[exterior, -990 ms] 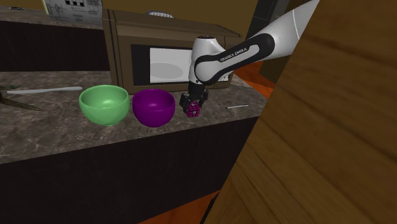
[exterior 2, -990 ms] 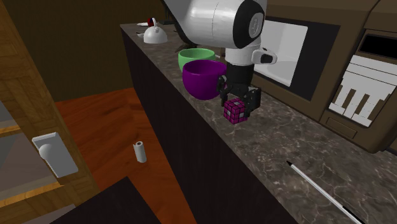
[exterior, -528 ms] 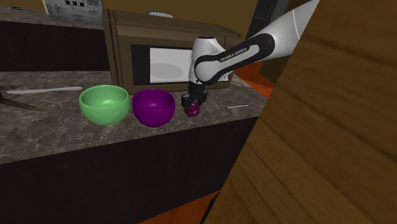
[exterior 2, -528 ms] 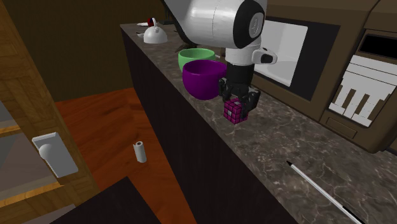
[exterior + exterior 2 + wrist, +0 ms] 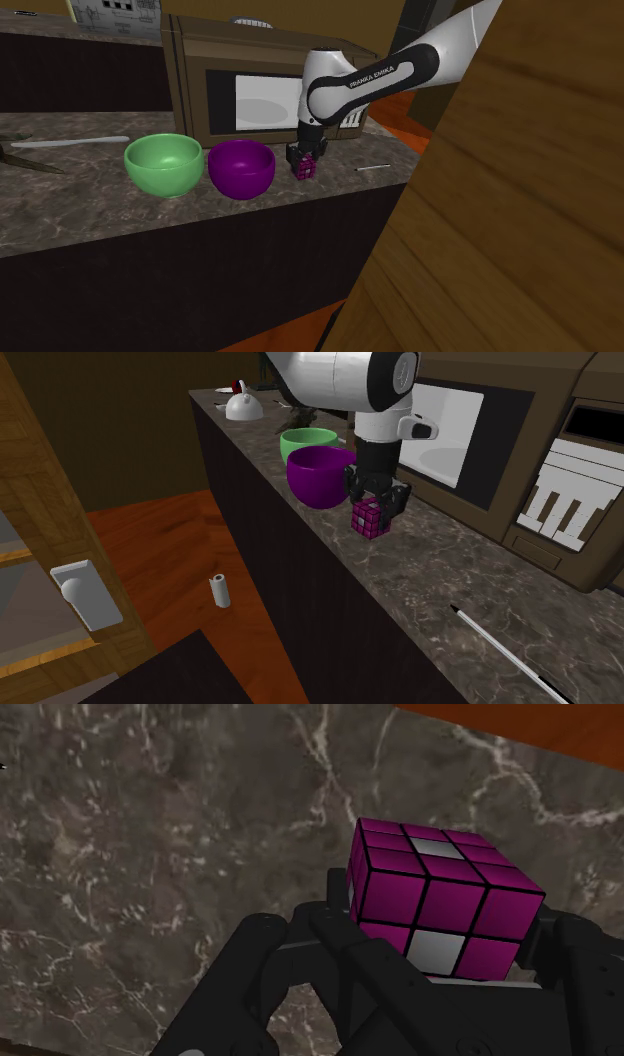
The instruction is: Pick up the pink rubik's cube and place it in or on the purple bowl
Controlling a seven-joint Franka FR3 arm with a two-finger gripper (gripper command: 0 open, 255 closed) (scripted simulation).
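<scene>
Item: pink cube (image 5: 440, 899), clamped btwn gripper (image 5: 372, 505) fingers. Loc: dark marbled counter (image 5: 440, 567), just beside purple bowl (image 5: 241, 168); green bowl (image 5: 163, 163) on its far side.

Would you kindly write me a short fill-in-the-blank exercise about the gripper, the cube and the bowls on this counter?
1. The gripper is ____ on the cube.
2. The counter bears ____ bowls.
3. In the shoulder view, the purple bowl stands between the green bowl and the ____.
Missing words: shut; two; cube.
</scene>
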